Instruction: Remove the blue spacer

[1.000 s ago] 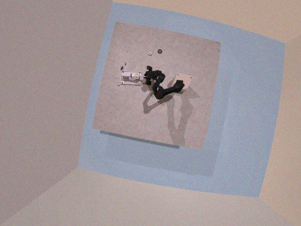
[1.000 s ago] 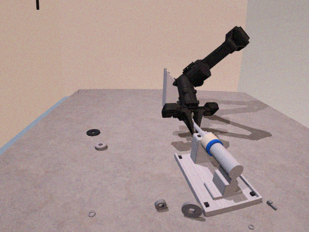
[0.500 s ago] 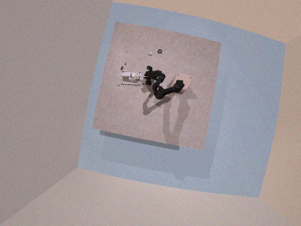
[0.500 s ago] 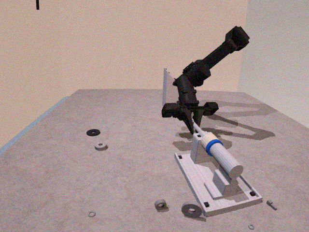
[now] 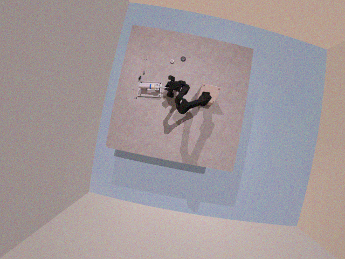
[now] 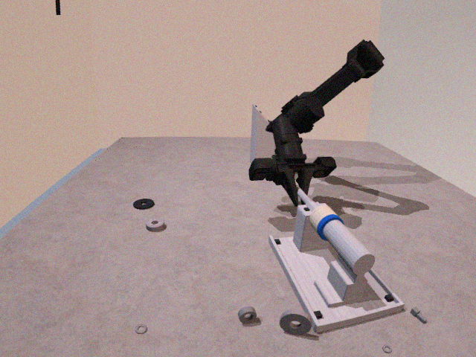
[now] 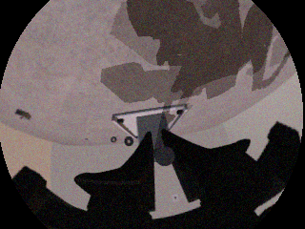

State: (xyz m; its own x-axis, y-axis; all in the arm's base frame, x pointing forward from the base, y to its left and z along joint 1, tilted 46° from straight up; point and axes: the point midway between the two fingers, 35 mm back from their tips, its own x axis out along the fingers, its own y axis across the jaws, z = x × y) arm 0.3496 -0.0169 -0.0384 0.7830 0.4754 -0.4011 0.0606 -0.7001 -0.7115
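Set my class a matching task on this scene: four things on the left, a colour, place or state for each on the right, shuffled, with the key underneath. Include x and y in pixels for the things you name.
1. Blue spacer [image 5: 150,86] [image 6: 324,224]
2. Gripper [image 5: 168,87] [image 6: 302,193] [image 7: 155,134]
3. Black ring [image 5: 183,56] [image 6: 137,204]
4. Bolt [image 6: 418,314]

A. lying on the table beside the white base plate
B. shut on the shaft
C. between the cream spacer and the big housing
D. flat on the table, near a smaller pale ring

Pairs: 1-C, 2-B, 3-D, 4-A
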